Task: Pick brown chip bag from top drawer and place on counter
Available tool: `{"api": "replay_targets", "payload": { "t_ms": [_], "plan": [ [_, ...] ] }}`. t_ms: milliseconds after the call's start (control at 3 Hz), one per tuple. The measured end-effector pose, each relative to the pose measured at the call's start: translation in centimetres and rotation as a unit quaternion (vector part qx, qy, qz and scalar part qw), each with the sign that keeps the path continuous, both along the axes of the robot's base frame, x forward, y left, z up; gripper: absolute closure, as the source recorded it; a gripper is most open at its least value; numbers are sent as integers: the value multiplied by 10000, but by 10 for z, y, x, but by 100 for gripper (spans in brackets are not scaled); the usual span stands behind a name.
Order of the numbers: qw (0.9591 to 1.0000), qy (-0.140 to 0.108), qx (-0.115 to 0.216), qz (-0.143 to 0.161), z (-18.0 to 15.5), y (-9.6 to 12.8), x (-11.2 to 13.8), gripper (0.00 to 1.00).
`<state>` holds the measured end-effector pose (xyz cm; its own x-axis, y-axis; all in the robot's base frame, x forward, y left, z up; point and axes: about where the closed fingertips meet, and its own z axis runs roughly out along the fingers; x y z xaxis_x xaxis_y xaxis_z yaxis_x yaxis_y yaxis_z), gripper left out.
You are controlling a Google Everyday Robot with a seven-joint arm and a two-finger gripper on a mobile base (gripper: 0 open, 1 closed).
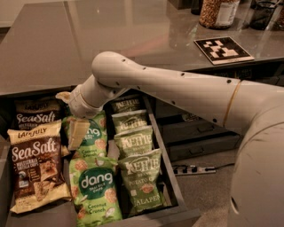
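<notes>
The brown chip bag, with "Sea Salt" lettering and a cream-yellow top band, lies at the front left of the open top drawer. A similar Sea Salt bag with a darker top lies behind it. My gripper hangs low over the drawer, above the rear green dang bag, just right of the brown bag's upper corner and not holding it. The glossy grey counter stretches behind the drawer. My arm crosses from the right.
A second dang bag and several green Kettle bags fill the drawer's middle and right. A black-and-white patterned board and a jar stand on the counter at the back right. Narrower dark drawers are to the right, with a cable on the floor.
</notes>
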<state>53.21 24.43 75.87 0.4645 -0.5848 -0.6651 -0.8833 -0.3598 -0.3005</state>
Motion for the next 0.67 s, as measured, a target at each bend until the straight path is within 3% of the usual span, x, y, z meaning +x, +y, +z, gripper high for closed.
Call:
{"api": "replay_targets", "payload": {
  "t_ms": [333, 667],
  "plan": [
    [10000, 14, 14, 54, -3, 6, -1, 0],
    [9992, 107, 120, 375, -14, 47, -4, 0]
  ]
}}
